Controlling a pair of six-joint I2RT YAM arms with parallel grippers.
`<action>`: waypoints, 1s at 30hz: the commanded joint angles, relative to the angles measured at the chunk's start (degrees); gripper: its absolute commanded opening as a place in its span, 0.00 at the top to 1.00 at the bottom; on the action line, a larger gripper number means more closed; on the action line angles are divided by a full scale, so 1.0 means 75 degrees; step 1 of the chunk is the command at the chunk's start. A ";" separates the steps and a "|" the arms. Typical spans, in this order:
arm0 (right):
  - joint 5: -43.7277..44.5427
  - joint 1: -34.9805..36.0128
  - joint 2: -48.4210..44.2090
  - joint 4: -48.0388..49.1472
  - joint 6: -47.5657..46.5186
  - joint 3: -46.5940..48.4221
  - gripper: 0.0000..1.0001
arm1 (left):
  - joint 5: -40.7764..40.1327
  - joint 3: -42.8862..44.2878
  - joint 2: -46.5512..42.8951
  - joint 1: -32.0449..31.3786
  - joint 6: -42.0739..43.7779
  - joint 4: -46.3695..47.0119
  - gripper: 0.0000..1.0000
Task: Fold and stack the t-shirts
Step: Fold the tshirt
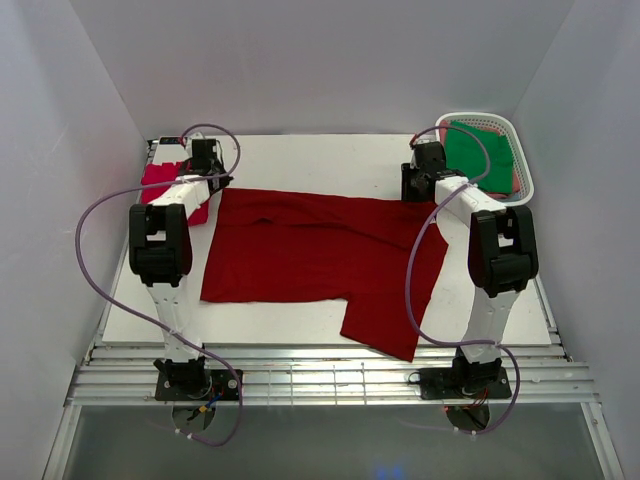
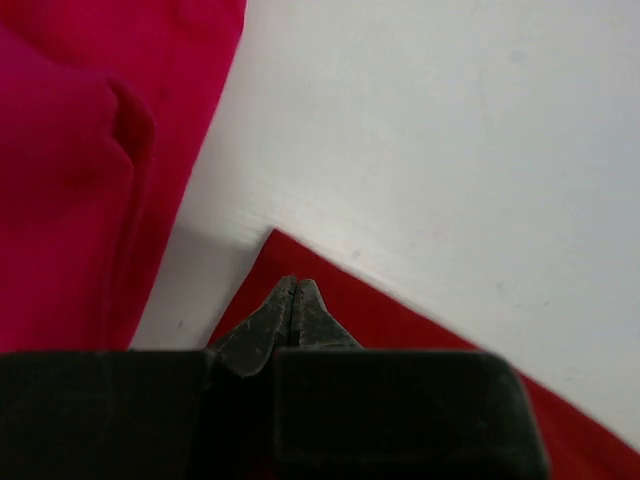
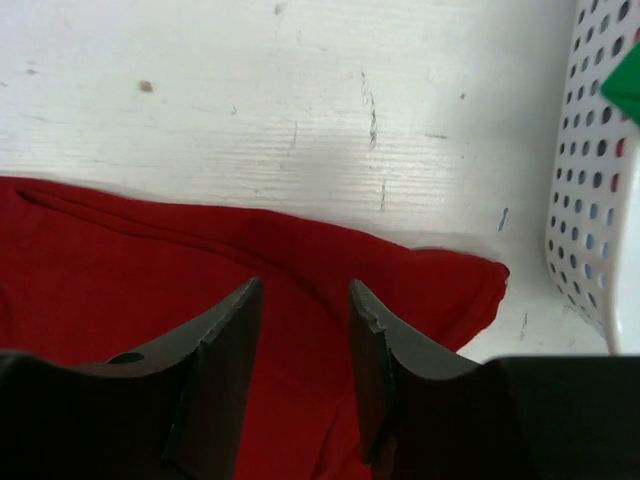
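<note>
A large dark red t-shirt lies spread across the middle of the white table. My left gripper hovers over its far left corner. Its fingertips are pressed shut and I see no cloth between them. A folded pinkish-red t-shirt sits just left of that corner. My right gripper stands open above the dark red shirt's far right corner, with cloth beneath the gap. A green t-shirt lies in the basket.
The white slotted basket stands at the far right corner, close to my right gripper. Bare white table runs behind the dark red shirt. White walls enclose the table on three sides.
</note>
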 commanded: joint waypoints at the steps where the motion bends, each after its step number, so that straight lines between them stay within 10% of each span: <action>1: 0.0271 0.0016 0.0013 -0.0462 -0.0121 0.0346 0.54 | 0.0632 0.0014 0.0155 0.0003 -0.0171 -0.0796 0.95; 16: 0.0107 0.0016 -0.0187 -0.0825 0.0125 -0.0755 0.57 | 0.1043 -0.0783 0.0190 -0.0020 -0.0440 -0.0820 0.98; 22: 0.0189 0.0016 -0.0408 -0.0767 0.0114 -0.0978 0.83 | 0.0949 -0.0912 0.0155 -0.0020 -0.0405 -0.0855 0.99; 30: 0.0143 0.0039 -0.1568 -0.0743 -0.0167 -0.1259 0.91 | 0.1042 -0.0889 0.0085 -0.0009 -0.0207 -0.0890 0.99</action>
